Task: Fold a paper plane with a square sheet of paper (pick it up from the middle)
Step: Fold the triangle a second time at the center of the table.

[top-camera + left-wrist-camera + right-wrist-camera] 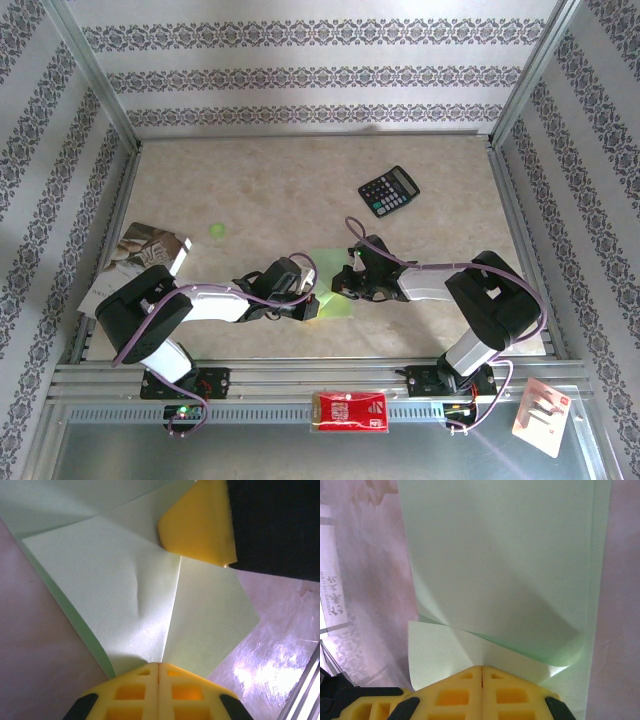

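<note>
The square sheet of paper (335, 298) is light green, partly folded, and lies near the table's front between both grippers. In the left wrist view the square sheet of paper (115, 580) shows two flaps meeting along a crease that runs into my left gripper (159, 664), whose yellow fingers are shut on it. The right gripper's yellow fingers are shut on the sheet close by. In the right wrist view a large flap of the square sheet of paper (500, 565) curls over softly, and its folds converge on my right gripper (482, 667), shut on it. From above, left gripper (312, 306) and right gripper (345, 283) nearly touch.
A black calculator (389, 190) lies at the back right and a tiny green dot (216, 231) at mid left. A printed booklet (140, 258) sits at the left edge. A red-and-white packet (350, 410) and a white card (540, 415) lie on the front rail.
</note>
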Controlling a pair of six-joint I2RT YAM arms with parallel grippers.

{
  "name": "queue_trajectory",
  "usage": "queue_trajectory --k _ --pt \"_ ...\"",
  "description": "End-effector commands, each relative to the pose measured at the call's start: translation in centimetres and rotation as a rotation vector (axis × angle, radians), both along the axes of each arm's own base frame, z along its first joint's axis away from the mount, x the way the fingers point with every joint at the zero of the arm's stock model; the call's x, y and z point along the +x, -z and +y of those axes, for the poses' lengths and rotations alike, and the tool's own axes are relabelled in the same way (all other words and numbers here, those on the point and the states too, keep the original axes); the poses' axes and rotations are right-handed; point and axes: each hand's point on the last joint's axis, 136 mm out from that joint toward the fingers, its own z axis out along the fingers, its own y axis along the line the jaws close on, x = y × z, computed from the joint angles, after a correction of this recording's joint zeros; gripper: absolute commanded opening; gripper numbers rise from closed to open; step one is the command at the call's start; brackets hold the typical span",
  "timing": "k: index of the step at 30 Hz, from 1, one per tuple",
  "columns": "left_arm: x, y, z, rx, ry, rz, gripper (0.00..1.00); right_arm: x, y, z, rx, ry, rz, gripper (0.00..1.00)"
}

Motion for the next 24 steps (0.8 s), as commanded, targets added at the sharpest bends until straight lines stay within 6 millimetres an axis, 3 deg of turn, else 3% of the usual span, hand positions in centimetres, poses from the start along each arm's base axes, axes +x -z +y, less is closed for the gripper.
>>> queue_trajectory --k 1,7,13,24 --pt "-2.8 4.0 4.0 0.182 -0.013 0.119 0.0 0.7 -2.3 0.5 0.042 -0.022 -0.047 0.06" --pt "-2.9 4.5 4.1 0.182 -0.027 0.126 0.0 -0.5 -4.1 1.2 0.091 -0.018 -0.058 0.07" --pt "-2.8 4.6 4.3 0.187 -0.039 0.126 0.0 -2.5 -3.1 1.5 0.068 0.022 -0.02 0.0" --pt "-2.9 4.7 4.5 0.191 -0.042 0.125 0.0 -4.0 -1.2 2.4 0.049 0.032 0.025 0.0"
